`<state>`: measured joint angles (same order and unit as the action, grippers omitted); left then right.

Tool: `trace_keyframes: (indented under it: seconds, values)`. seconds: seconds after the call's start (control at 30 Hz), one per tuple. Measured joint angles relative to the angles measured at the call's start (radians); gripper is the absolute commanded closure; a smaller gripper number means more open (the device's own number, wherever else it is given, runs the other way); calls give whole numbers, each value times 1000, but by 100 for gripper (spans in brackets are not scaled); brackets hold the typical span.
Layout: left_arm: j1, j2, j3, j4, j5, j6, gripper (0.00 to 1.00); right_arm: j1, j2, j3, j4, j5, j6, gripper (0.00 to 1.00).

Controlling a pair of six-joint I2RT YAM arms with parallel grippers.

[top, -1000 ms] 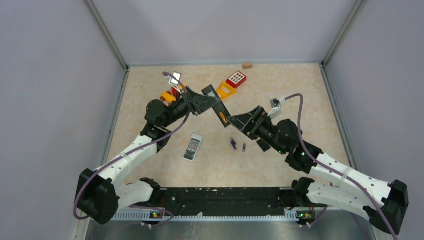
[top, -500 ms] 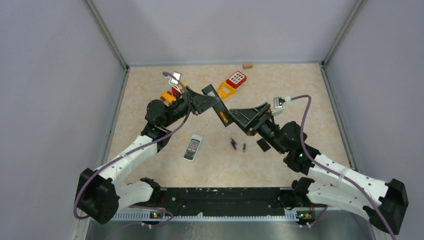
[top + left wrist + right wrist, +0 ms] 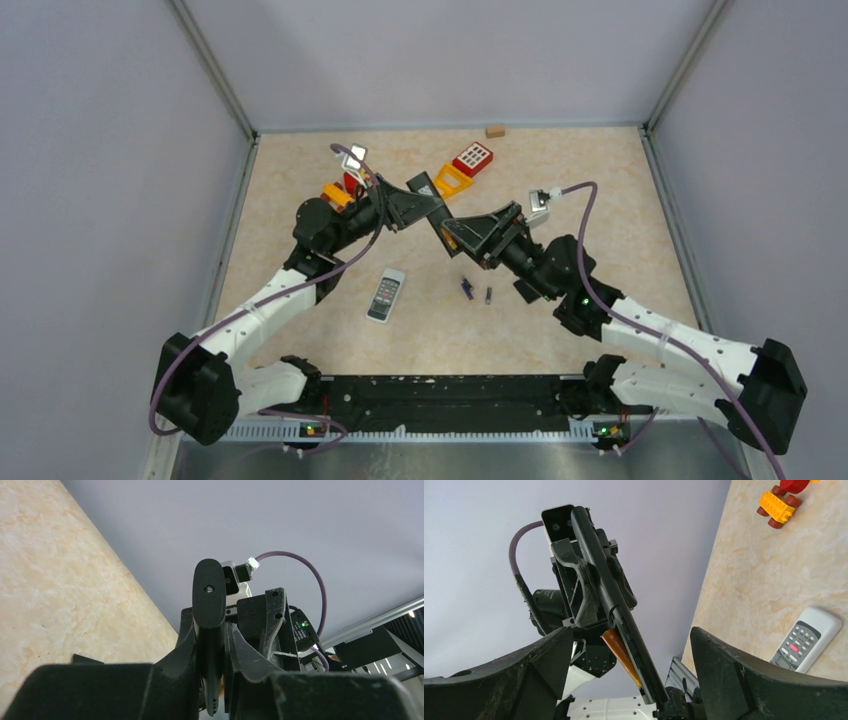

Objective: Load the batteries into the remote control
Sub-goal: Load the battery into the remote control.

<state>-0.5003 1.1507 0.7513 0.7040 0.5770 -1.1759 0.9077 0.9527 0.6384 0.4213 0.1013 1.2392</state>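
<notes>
Over the table (image 3: pixel 600 200), the L gripper (image 3: pixel 210 647) was clamped on the black remote (image 3: pixel 606 587), held up off the surface. The R gripper (image 3: pixel 468 236) had its jaws wide, one either side of the remote's lower end, no contact seen. White remote (image 3: pixel 385 295) lay flat near the L arm; orange-brown battery (image 3: pixel 620 652) sat in the black remote's open bay, purplish-blue battery (image 3: pixel 467 289) & dark grey battery (image 3: pixel 488 295) lay close together on the table betw. white remote and R arm.
</notes>
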Motion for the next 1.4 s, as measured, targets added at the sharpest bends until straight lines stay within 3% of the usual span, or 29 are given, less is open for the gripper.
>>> trace_keyframes:
  seconds: [0.6,1.4]
  values:
    - [0,4,0,0,44,5,100,-1,68,24,18,-46,37,41]
    - [1,3,1,-46,39,-85,100,-1,71,24,32,-63,63,64]
